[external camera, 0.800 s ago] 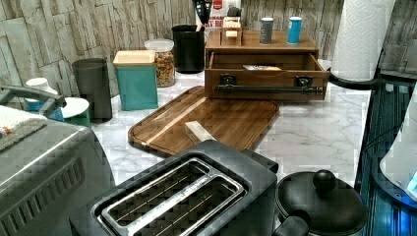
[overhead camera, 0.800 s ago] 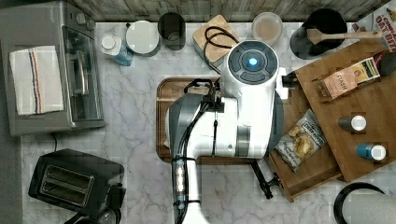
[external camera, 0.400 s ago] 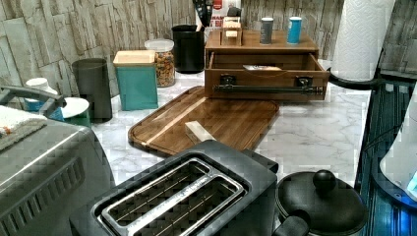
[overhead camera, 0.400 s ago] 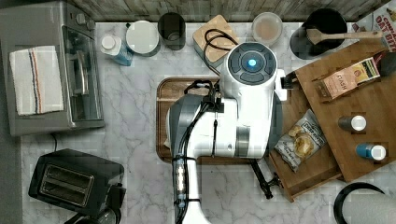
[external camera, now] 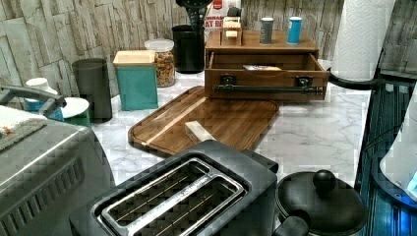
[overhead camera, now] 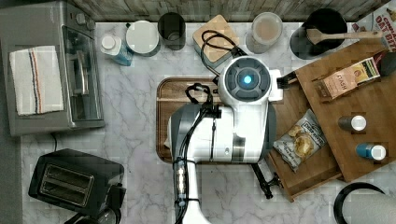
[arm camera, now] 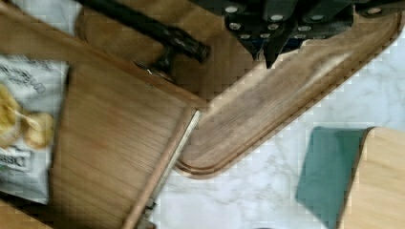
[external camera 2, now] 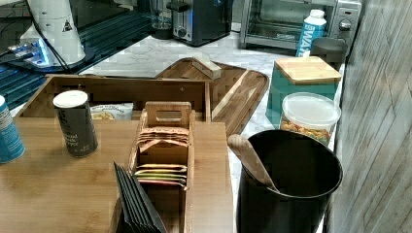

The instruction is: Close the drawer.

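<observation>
Open drawer point(external camera: 265, 73), handle point(external camera: 268, 89) at eleven o'clock; gripper point(arm camera: 267, 52) grasp state unclear, should push squarely there

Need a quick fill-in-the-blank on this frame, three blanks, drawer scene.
1. The drawer stands ____, not closed.
2. Inside the drawer lies a bag of ____.
3. On the cabinet top two shakers stand, one with a dark body, one with a ____ body.

Missing words: open; chips; blue
</observation>
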Motion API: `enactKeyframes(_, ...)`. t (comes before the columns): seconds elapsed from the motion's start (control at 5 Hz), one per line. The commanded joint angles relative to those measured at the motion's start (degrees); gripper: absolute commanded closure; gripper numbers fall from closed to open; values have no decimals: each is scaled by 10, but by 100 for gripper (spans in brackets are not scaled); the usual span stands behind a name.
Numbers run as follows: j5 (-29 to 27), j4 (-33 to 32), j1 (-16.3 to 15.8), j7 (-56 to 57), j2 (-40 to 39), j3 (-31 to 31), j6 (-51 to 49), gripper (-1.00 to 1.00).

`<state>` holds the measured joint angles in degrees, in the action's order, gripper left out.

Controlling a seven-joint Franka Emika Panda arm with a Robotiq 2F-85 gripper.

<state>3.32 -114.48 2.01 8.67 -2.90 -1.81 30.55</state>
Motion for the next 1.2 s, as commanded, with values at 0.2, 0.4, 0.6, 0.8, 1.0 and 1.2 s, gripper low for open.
enactKeyframes(0.2, -37, -85, -68, 117, 57, 7, 37, 100)
enactKeyframes(0.4, -71, -107, -49, 252, 66, 19, 45, 100)
enactKeyframes(0.6, -72, -139, -50, 382, 74, 0, 66, 100)
enactKeyframes(0.8, -65, -160, -46, 492, 68, -10, 73, 100)
enactKeyframes(1.0, -34, -193, -49, 550, 71, -5, 101, 100)
enactKeyframes(1.2, -23, -222, -58, 532, 76, 7, 121, 100)
